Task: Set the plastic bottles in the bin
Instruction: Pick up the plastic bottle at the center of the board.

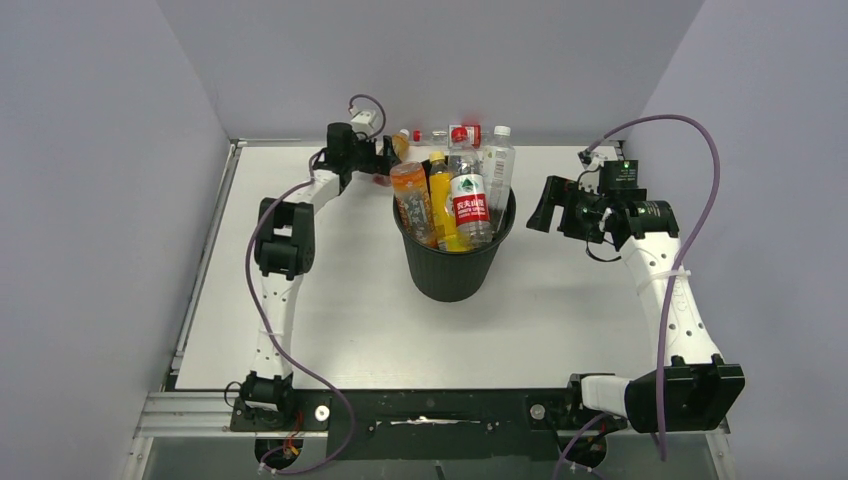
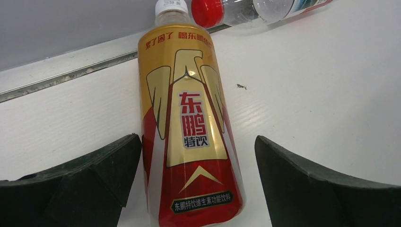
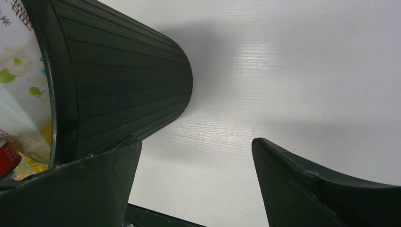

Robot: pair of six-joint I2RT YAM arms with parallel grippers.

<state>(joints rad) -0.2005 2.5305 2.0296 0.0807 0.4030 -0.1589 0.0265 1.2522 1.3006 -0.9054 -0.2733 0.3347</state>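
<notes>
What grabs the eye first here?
The black bin in the middle of the table, crammed with bottles that stick out well above its rim. Next, the gold-and-red bottle lying on the table near the far edge, right between the open fingers of the left gripper, not yet gripped. The right gripper hangs open and empty to the right of the bin.
</notes>
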